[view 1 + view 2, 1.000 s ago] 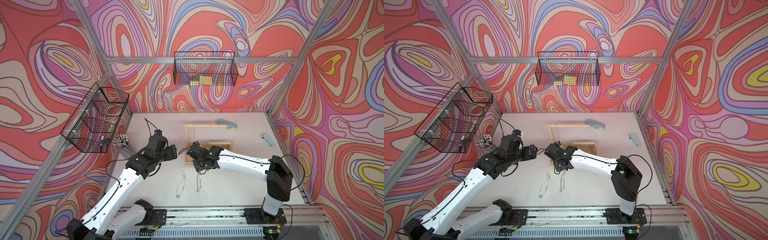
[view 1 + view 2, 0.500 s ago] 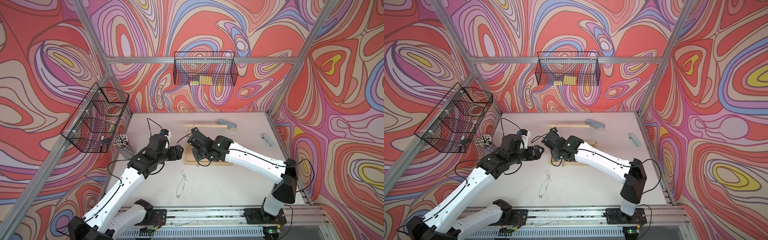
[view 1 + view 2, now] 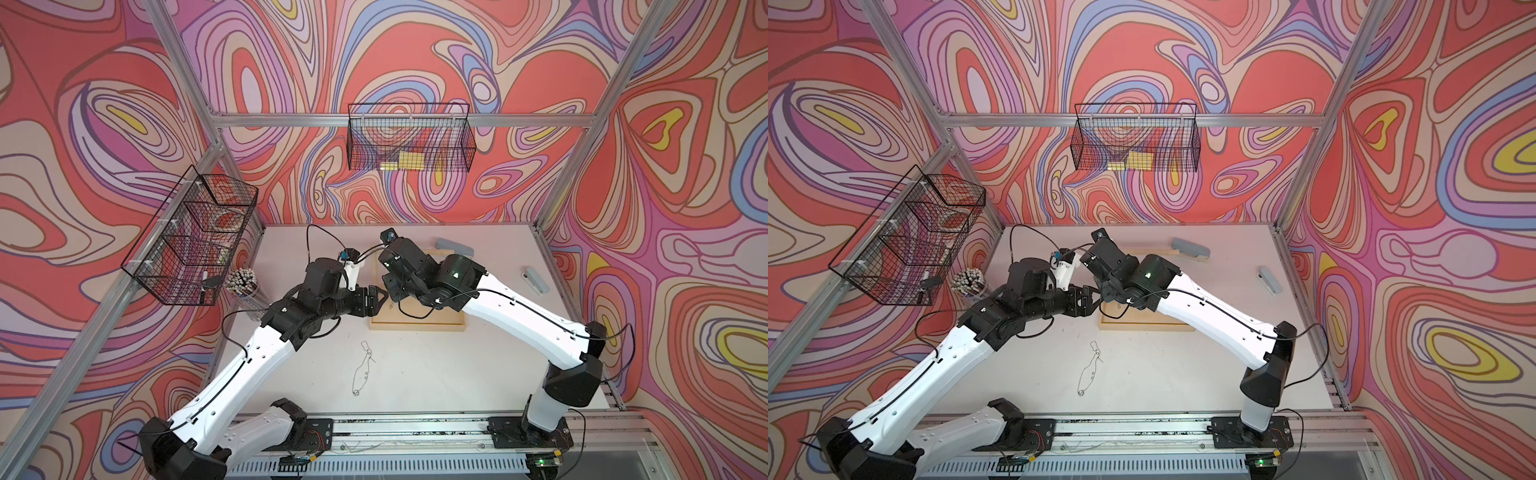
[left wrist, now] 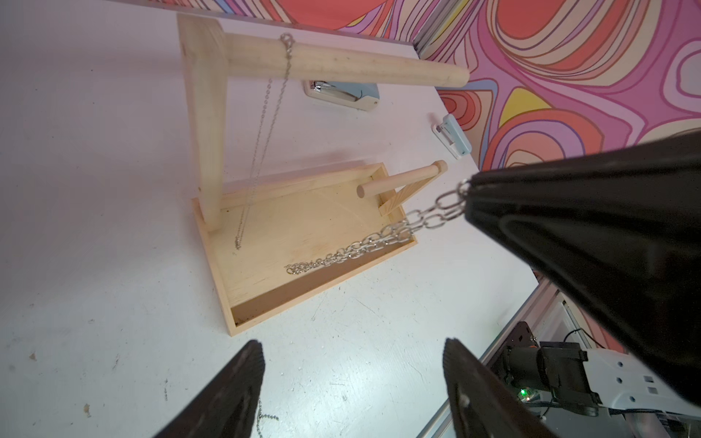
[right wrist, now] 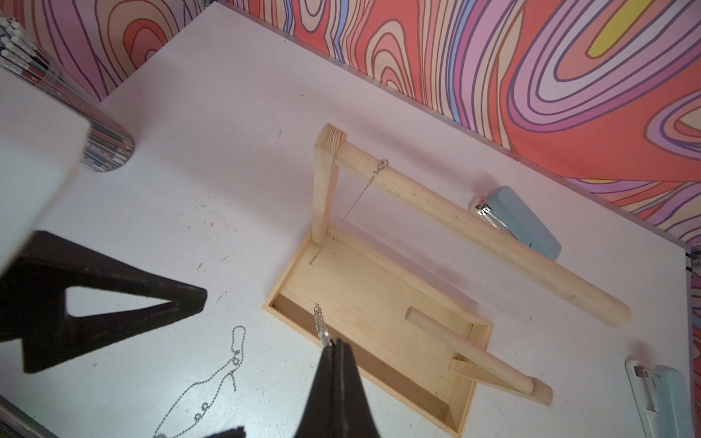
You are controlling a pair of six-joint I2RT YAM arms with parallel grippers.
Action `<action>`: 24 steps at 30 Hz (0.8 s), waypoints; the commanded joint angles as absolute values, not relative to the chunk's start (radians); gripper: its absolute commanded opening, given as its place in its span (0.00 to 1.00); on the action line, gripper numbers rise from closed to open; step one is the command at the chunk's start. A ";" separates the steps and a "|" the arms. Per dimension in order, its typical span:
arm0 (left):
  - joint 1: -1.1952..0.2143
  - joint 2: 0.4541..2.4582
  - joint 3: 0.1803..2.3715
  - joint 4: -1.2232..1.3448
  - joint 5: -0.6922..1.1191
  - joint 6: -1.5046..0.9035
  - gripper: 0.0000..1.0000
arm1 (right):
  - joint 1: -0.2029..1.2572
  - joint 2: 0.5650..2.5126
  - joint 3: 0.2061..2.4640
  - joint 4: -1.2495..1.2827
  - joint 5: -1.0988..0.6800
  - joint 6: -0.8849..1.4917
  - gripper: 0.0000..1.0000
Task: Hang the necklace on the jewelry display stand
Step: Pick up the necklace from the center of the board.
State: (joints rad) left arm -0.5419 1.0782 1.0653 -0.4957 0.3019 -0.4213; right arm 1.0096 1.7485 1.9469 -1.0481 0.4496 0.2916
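wood jewelry display stand [image 4: 205,132] on counter [image 3: 415,374], thin chain [image 4: 265,132] draped over crossbar [image 4: 360,68]. right end effector [image 5: 335,345] clamped on link necklace [image 4: 364,246], dangling over tray [image 4: 288,297]. left end effector [image 4: 352,349] open, empty, alongside. bead chain [image 3: 362,370], two staplers [image 4: 343,94] [image 4: 453,136] lie nearby.

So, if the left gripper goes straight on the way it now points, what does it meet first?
The left gripper, jaws open, would probably meet the thick chain hanging from the right gripper over the tray of the jewelry display stand; depth is unclear, so maybe the tray rim.
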 commanded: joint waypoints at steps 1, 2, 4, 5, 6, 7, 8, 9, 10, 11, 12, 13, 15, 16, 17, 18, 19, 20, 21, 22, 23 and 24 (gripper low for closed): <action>-0.552 1.097 1.104 -0.488 0.285 -0.385 0.77 | 1.010 1.766 1.980 -1.065 0.441 0.267 0.00; -0.551 1.102 1.110 -0.485 0.284 -0.384 0.77 | 1.010 1.764 1.982 -1.063 0.439 0.267 0.00; -0.552 1.109 1.113 -0.474 0.284 -0.387 0.77 | 1.009 1.760 1.987 -1.064 0.435 0.264 0.00; -0.552 1.113 1.113 -0.464 0.278 -0.391 0.78 | 1.010 1.759 1.993 -1.069 0.430 0.262 0.00; -0.551 1.116 1.114 -0.458 0.269 -0.395 0.77 | 1.009 1.758 1.996 -1.072 0.425 0.263 0.00; -0.552 1.122 1.115 -0.453 0.260 -0.397 0.78 | 1.010 1.755 1.997 -1.074 0.418 0.265 0.00; -0.551 1.128 1.118 -0.447 0.257 -0.398 0.77 | 1.009 1.750 1.996 -1.072 0.411 0.267 0.00; -0.551 1.135 1.118 -0.440 0.260 -0.400 0.78 | 1.009 1.745 1.994 -1.071 0.411 0.267 0.00; -0.551 1.143 1.117 -0.429 0.266 -0.404 0.78 | 1.009 1.740 1.990 -1.068 0.407 0.267 0.00; -0.552 1.150 1.117 -0.414 0.270 -0.409 0.77 | 1.009 1.734 1.985 -1.065 0.404 0.266 0.00; -0.551 1.160 1.118 -0.402 0.270 -0.414 0.77 | 1.009 1.730 1.982 -1.062 0.402 0.264 0.00; -0.551 1.171 1.122 -0.395 0.266 -0.417 0.77 | 1.009 1.727 1.978 -1.060 0.399 0.264 0.00; -0.552 1.192 1.137 -0.386 0.258 -0.416 0.77 | 1.009 1.722 1.975 -1.062 0.396 0.264 0.00; -0.551 1.200 1.141 -0.381 0.256 -0.413 0.77 | 1.010 1.719 1.973 -1.063 0.398 0.265 0.00; -0.551 1.208 1.149 -0.376 0.253 -0.409 0.77 | 1.009 1.714 1.969 -1.063 0.399 0.267 0.00; -0.552 1.216 1.154 -0.374 0.255 -0.407 0.77 | 1.011 1.711 1.967 -1.063 0.402 0.267 0.00; -0.552 1.221 1.161 -0.373 0.255 -0.405 0.77 | 1.009 1.706 1.963 -1.063 0.406 0.269 0.00; -0.552 1.227 1.166 -0.372 0.255 -0.401 0.77 | 1.009 1.701 1.959 -1.063 0.409 0.271 0.00; -0.551 1.231 1.170 -0.373 0.256 -0.399 0.77 | 1.008 1.698 1.959 -1.062 0.412 0.273 0.00; -0.552 1.233 1.173 -0.373 0.257 -0.397 0.77 | 1.008 1.694 1.955 -1.062 0.416 0.273 0.00; -0.551 1.236 1.175 -0.372 0.261 -0.395 0.77 | 1.010 1.692 1.953 -1.062 0.421 0.274 0.00; -0.552 1.238 1.177 -0.373 0.267 -0.393 0.77 | 1.008 1.690 1.951 -1.063 0.427 0.273 0.00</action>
State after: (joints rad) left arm -0.5491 1.2285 1.1446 -0.4026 0.2646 -0.4137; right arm 1.0096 1.7256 1.9633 -1.0645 0.4046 0.2737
